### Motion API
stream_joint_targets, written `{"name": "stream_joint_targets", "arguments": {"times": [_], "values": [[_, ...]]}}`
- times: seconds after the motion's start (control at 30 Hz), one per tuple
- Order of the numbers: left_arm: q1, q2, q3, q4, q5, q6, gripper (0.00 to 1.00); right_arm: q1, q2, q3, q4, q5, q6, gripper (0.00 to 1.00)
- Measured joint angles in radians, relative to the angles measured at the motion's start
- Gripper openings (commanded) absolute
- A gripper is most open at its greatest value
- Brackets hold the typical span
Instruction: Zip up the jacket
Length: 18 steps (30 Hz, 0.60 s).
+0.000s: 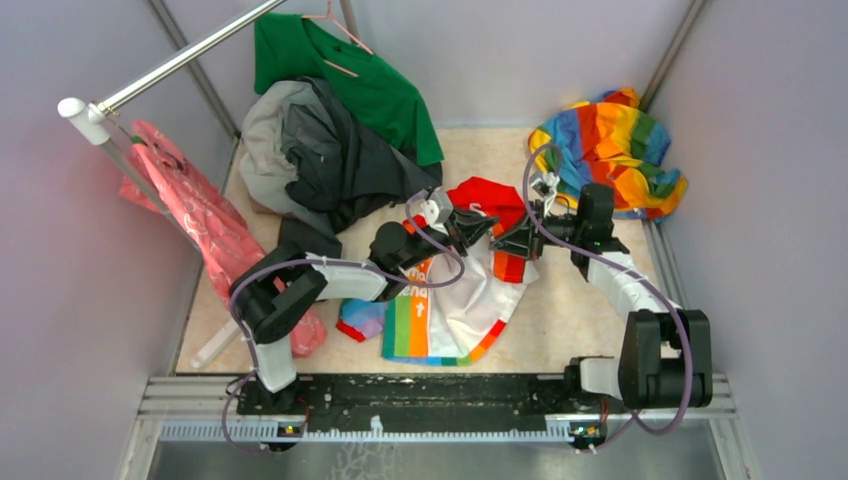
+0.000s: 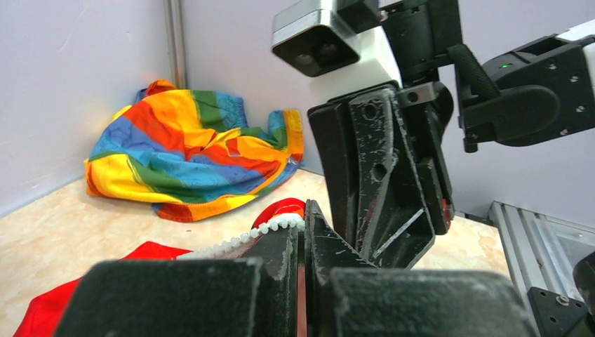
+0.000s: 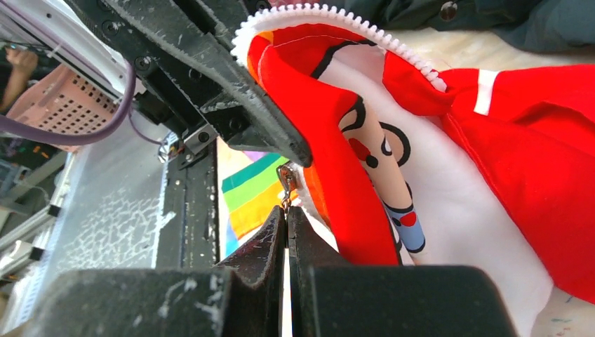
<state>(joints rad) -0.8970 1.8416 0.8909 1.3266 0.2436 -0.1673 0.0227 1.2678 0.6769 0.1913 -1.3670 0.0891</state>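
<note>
The jacket [image 1: 455, 310] is seen at the middle of the table, its hem toward 6 o'clock and its red hood [image 1: 488, 195] toward 12 o'clock, with the collar end lifted off the surface between the two arms. The right gripper [image 1: 512, 242] is closed to a thin slit, and in its wrist view the small metal zipper pull [image 3: 286, 181] is pinched at its fingertips. The left gripper [image 1: 472, 228] is likewise pressed shut and appears to be clamped on the red front edge just beside the white zipper teeth [image 3: 330, 15], which arc loose and unjoined above it. The two grippers are nearly touching. The step in hand is judged to be the drawing of the slider along the teeth. For this to be done well, the cloth above the slider should be held taut by the left gripper, toward 12 o'clock, while the pull is drawn straight along the line of the teeth toward 12 o'clock, not sideways or upward. The pinch on the pull is small, so a slow, steady draw is advised lest it slip free. Loose red lining near the slider could be caught in it and should be kept flat. The rainbow cloth [image 1: 610, 150] at 2 o'clock lies well apart and the dark grey garment [image 1: 340, 165] at 10 o'clock lies close beside the red hood; they need not be touched.
</note>
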Motion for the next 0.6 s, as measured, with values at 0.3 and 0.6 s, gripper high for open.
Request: {"name": "stream_joint_targets", "arguments": {"times": [0.3, 0.6], "values": [[0.0, 0.009, 0.0, 0.005, 0.055, 0.034, 0.0, 0.008, 0.008, -0.001, 0.104, -0.037, 0.117, 0.0], [0.0, 0.019, -0.01, 0.035, 0.05, 0.113, 0.0, 0.008, 0.004, -0.002, 0.182, -0.087, 0.184, 0.0]]}}
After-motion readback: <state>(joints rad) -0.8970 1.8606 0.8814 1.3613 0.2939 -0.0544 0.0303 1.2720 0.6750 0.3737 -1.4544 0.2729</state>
